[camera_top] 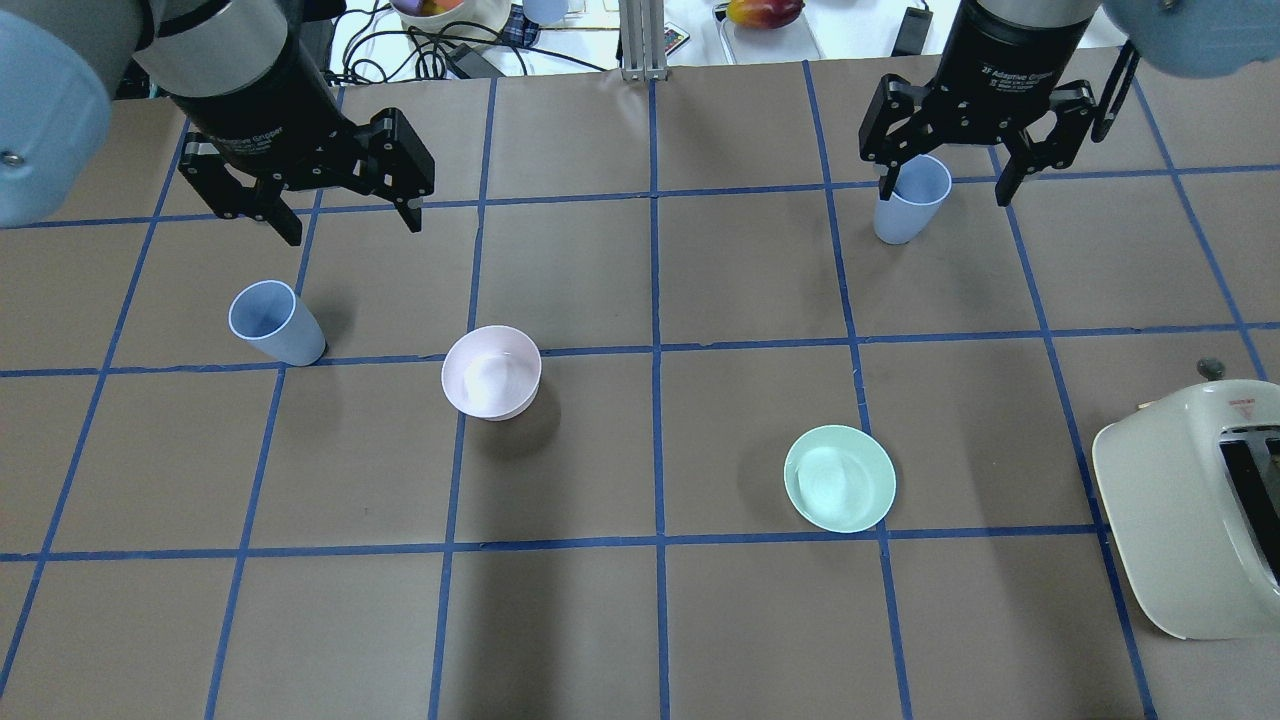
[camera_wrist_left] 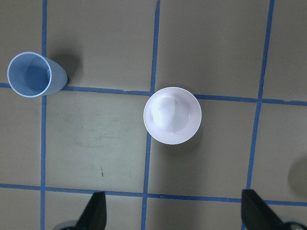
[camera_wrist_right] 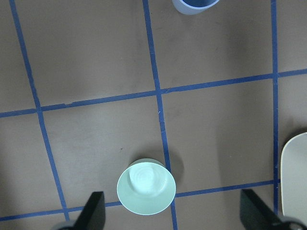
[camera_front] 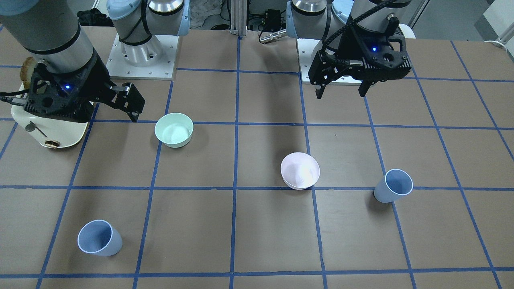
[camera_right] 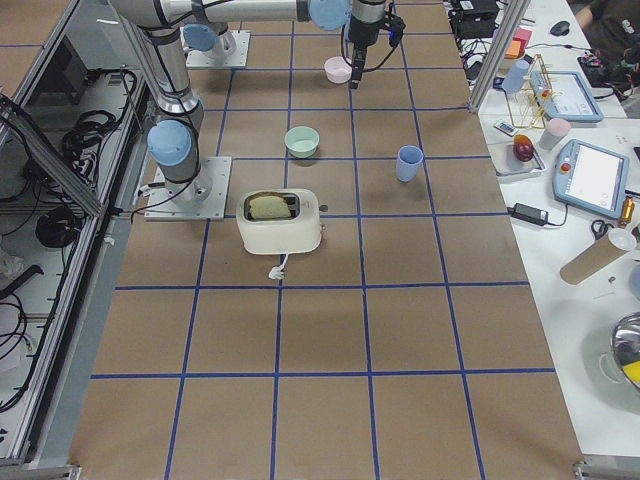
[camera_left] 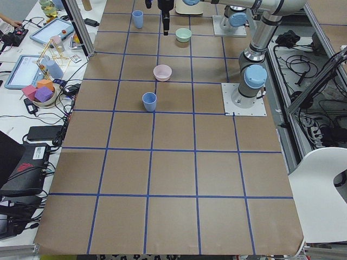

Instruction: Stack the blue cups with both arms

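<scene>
Two pale blue cups stand upright on the table, far apart. One cup (camera_top: 275, 322) is on the left side and shows in the left wrist view (camera_wrist_left: 31, 75). The other cup (camera_top: 910, 200) is at the far right and shows at the top edge of the right wrist view (camera_wrist_right: 195, 5). My left gripper (camera_top: 352, 230) hangs open and empty high above the table, beyond the left cup. My right gripper (camera_top: 945, 192) hangs open and empty high above the table, over the area by the right cup. Neither gripper touches a cup.
A pale pink bowl (camera_top: 492, 372) sits right of the left cup. A mint-green bowl (camera_top: 840, 478) sits in the right half. A cream toaster (camera_top: 1190, 510) stands at the right edge. Blue tape lines grid the brown table.
</scene>
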Robot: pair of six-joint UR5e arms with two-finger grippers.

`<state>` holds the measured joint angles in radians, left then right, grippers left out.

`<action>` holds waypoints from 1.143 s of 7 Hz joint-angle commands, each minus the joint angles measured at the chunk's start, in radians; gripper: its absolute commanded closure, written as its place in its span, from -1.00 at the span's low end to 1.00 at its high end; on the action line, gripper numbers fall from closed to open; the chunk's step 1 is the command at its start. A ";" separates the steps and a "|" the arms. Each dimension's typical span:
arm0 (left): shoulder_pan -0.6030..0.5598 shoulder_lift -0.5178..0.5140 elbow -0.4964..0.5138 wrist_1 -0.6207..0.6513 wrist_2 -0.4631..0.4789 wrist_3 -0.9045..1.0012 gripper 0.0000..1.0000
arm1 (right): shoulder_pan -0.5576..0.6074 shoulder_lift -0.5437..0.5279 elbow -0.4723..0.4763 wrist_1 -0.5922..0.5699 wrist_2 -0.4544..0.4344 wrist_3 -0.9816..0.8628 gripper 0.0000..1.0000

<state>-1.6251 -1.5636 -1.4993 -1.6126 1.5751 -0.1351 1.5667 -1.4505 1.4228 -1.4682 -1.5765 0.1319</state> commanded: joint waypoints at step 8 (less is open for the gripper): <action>0.310 -0.334 -0.241 0.493 0.073 0.374 -1.00 | -0.036 0.009 0.007 -0.003 0.000 -0.015 -1.00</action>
<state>-1.3437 -1.8652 -1.6295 -1.2593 1.6056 0.2142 1.5430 -1.4436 1.4290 -1.4723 -1.5769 0.1218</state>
